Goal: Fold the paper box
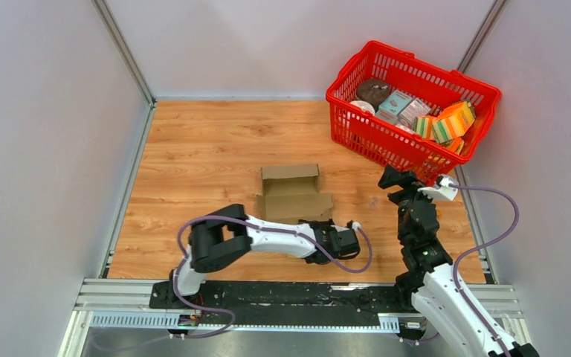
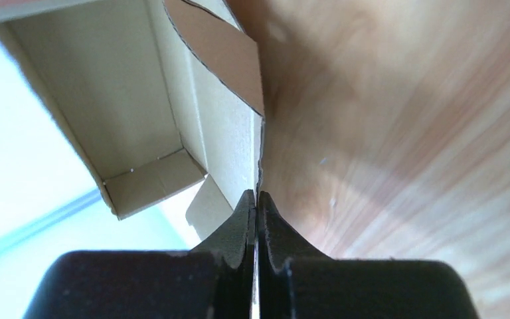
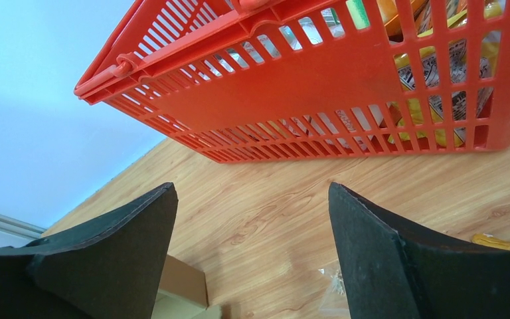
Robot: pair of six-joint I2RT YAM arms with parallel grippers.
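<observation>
The paper box (image 1: 291,192) is plain brown cardboard, partly formed, lying mid-table with its far wall raised and a flat flap toward me. In the left wrist view its open inside (image 2: 126,113) fills the upper left, and a thin panel edge (image 2: 260,153) runs straight down into my left gripper (image 2: 257,197). My left gripper (image 1: 329,229) is shut on that edge at the box's near right corner. My right gripper (image 1: 391,178) hovers open to the right of the box, near the basket. In its wrist view, the right gripper (image 3: 252,189) holds nothing, and a box corner (image 3: 180,282) shows at lower left.
A red basket (image 1: 386,145) with printed packages stands tilted at the back right, and its mesh wall (image 3: 305,86) is close in front of the right gripper. A small clear plastic scrap (image 3: 335,287) lies on the wooden table (image 1: 193,163). Walls enclose the table on three sides.
</observation>
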